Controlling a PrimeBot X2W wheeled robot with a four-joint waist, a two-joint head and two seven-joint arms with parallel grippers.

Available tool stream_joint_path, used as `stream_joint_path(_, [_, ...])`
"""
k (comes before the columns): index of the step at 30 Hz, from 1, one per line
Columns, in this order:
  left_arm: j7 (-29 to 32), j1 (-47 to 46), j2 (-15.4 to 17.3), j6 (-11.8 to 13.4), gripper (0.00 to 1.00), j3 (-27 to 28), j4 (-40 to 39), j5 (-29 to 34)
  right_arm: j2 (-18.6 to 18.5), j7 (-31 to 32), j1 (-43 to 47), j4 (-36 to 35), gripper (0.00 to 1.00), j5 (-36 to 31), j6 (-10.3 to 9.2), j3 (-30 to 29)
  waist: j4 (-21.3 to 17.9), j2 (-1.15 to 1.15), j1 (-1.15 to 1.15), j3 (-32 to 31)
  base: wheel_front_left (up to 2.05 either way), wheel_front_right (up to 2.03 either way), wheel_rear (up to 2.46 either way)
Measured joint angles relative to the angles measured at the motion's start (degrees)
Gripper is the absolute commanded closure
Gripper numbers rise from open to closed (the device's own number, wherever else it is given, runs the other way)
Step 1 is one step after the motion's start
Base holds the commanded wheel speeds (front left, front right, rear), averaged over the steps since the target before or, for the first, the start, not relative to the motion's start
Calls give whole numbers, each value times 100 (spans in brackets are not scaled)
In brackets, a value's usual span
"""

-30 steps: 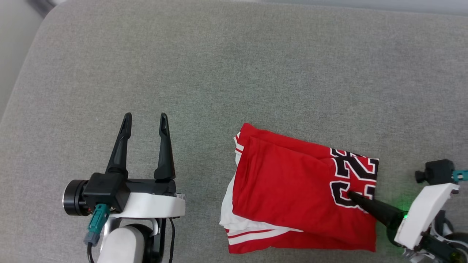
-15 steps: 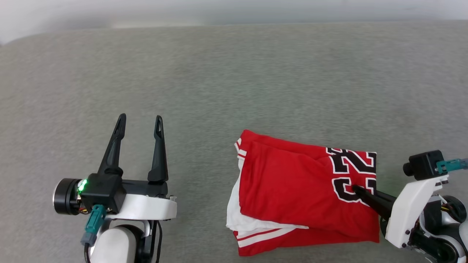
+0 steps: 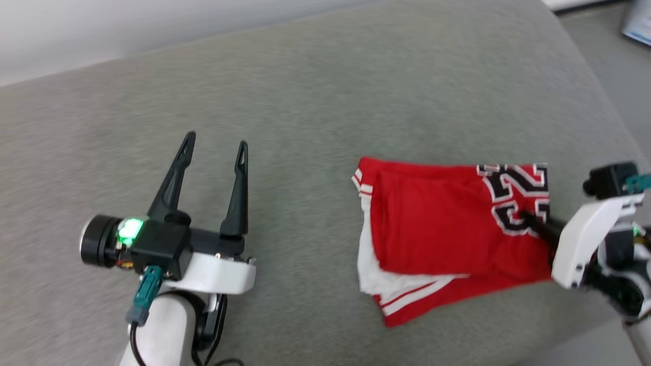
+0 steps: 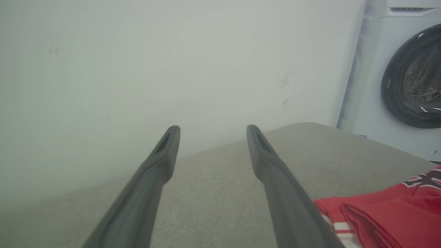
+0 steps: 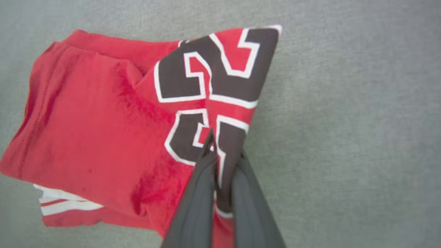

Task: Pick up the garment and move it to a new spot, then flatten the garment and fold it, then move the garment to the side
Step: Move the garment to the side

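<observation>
- Head view, far left: the left gripper (image 3: 217,140) hangs over bare grey cushion (image 3: 305,101), fingers spread wide and empty, well apart from the red jersey (image 3: 447,223).
- Right of centre the red jersey lies folded on the cushion — long axis running left to right, numbered end rightward.
- Far right: the right gripper (image 3: 526,217), clamped narrow on that numbered edge, is the nearer arm; any sideways shift likely falls to it.

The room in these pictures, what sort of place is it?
Probably a laundry room, or a home-like test space. A front-loading washing machine stands by a plain pale wall, and a folded red garment lies on a grey fabric-covered surface.
</observation>
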Motion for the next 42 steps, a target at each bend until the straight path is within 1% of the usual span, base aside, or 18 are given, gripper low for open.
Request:
stream_joint_path(2, [78, -135, 16, -37, 0, -73, -42, 47, -9, -145, -308, 302, 100, -5, -1, 41, -235, 0, 0, 101, 0, 0, 0])
stream_joint_path(5, [188, -415, 48, -127, 0, -234, -143, 174, -142, -380, -775, 776, 100, -23, -1, 75, -471, 0, 0, 364, 0, 0, 0])
stream_joint_path(8, [302, -736, 96, -247, 0, -411, -237, 309, -339, -738, -1243, 1203, 100, -79, 0, 62, -596, 0, 0, 716, 0, 0, 0])
stream_joint_path(11, [380, -1005, 110, -308, 0, -580, -296, 417, -642, -1171, -1683, 1663, 100, -176, -1, 18, -630, 0, 1, 1099, 0, 0, 0])
stream_joint_path(16, [426, -1428, 92, -396, 0, -794, -356, 530, -976, -1894, -2386, 2328, 100, -346, 0, 8, -576, 0, 1, 1673, 0, 0, 0])
stream_joint_path(19, [431, -1605, 71, -420, 0, -912, -385, 577, -1099, -2247, -2753, 2766, 100, -509, 0, -31, -495, 0, 1, 1956, 0, 0, 0])
stream_joint_path(23, [431, -1797, 71, -459, 0, -1048, -391, 625, -1129, -2644, -3015, 3283, 100, -537, 0, -88, -331, 0, 1, 2215, 0, 0, 0])
stream_joint_path(29, [420, -1874, 38, -481, 0, -1204, -392, 642, -1026, -3033, -3264, 4191, 100, -775, 0, -136, -109, 0, 1, 2365, 0, 0, 0])
stream_joint_path(30, [406, -1877, 34, -481, 0, -1218, -376, 638, -1017, -3098, -3305, 4348, 81, -856, 0, -159, -87, 0, 1, 2358, 0, 0, 0])
stream_joint_path(31, [394, -1878, 34, -481, 0, -1224, -358, 622, -988, -3175, -3338, 4472, 65, -886, 0, -186, -75, 0, 1, 2339, 0, 0, 0])
stream_joint_path(32, [376, -1878, 33, -481, 0, -1232, -338, 615, -951, -3275, -3367, 4591, 10, -933, 0, -207, -67, 0, 0, 2310, 0, 0, 0])
stream_joint_path(33, [349, -1867, 29, -464, 0, -1228, -303, 583, -905, -3409, -3442, 4820, 0, -1054, 0, -221, -57, 0, 0, 2243, 0, 0, 0])
stream_joint_path(38, [211, -1727, 26, -370, 0, -1204, -243, 499, -878, -3958, -3501, 5265, 0, -1384, 0, -281, -38, 0, 0, 1982, 0, 0, 0])
stream_joint_path(42, [116, -1543, 3, -299, 0, -1195, -108, 350, -860, -4314, -3487, 5399, 0, -1524, 0, -382, 11, 0, 0, 1687, 0, 0, 0])
